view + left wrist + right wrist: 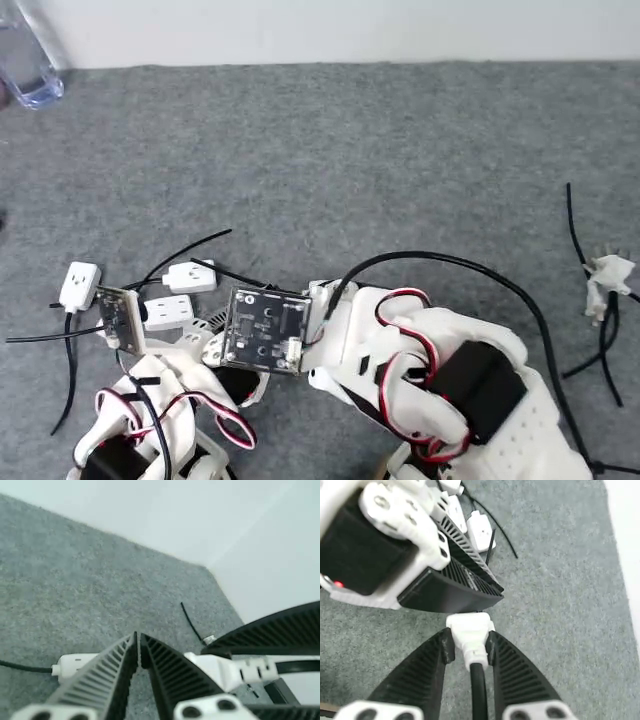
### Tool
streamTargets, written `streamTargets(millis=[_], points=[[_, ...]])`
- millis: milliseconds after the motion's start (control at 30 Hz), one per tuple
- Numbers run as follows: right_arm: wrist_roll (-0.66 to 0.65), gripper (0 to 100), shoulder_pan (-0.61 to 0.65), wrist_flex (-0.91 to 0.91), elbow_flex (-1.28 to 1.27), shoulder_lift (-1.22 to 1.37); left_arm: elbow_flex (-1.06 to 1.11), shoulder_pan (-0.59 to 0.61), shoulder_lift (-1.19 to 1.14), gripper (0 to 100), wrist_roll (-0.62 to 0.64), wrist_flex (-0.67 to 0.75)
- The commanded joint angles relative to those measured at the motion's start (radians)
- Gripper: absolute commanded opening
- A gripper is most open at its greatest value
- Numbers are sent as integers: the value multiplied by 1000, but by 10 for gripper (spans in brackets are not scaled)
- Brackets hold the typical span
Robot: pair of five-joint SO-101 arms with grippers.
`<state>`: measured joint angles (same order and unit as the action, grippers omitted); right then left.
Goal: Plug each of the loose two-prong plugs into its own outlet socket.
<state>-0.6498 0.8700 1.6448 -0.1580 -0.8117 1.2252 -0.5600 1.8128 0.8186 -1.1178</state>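
Nearest, right gripper (469, 642) is clamped on a white two-prong plug with black cord (468, 625). Left gripper (139, 642), fingers together on nothing visible, sits just ahead of it. Beyond, white plastic outlet blocks (480, 530) lie loose among cords on the grey felt table (380, 150), with a bunch of white plugs (606, 277) well apart. Likely risks: the held plug strikes the left gripper, or an unheld block slides away under the push.

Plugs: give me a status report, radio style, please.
Left gripper shut, empty. Right gripper shut on white corded connector. Left fingers crowd its front end. Several loose plugs lie far right.
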Motion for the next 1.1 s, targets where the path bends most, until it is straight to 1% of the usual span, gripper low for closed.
streamTargets(millis=[0,167,300,367,467,600,667,733,800,867,933,967,1033,1067], points=[[-14,7,-64,-45,-6,-5,-27,2,15,13,-2,3],[-17,7,-160,-70,-37,-2,-65,3,15,13,-2,2],[-28,7,-223,-61,-14,33,-87,5,15,13,-3,3],[-31,7,-254,-59,8,71,-97,49,15,13,-3,3],[-68,7,-302,-31,58,150,-111,195,15,13,-3,3],[-140,7,-395,-4,124,288,-73,466,15,13,-15,5],[-186,7,-453,8,147,366,-13,592,15,13,-72,28],[-236,7,-493,28,160,441,93,694,15,13,-141,91],[-287,7,-522,38,160,506,220,770,15,13,-186,193],[-338,7,-541,38,160,559,348,822,15,13,-218,313],[-427,7,-549,39,158,599,452,861,15,13,-267,413],[-473,8,-549,50,158,618,461,881,11,13,-296,420],[-555,8,-544,56,150,647,443,933,11,13,-353,359],[-577,8,-542,45,149,662,443,954,11,13,-362,336]])
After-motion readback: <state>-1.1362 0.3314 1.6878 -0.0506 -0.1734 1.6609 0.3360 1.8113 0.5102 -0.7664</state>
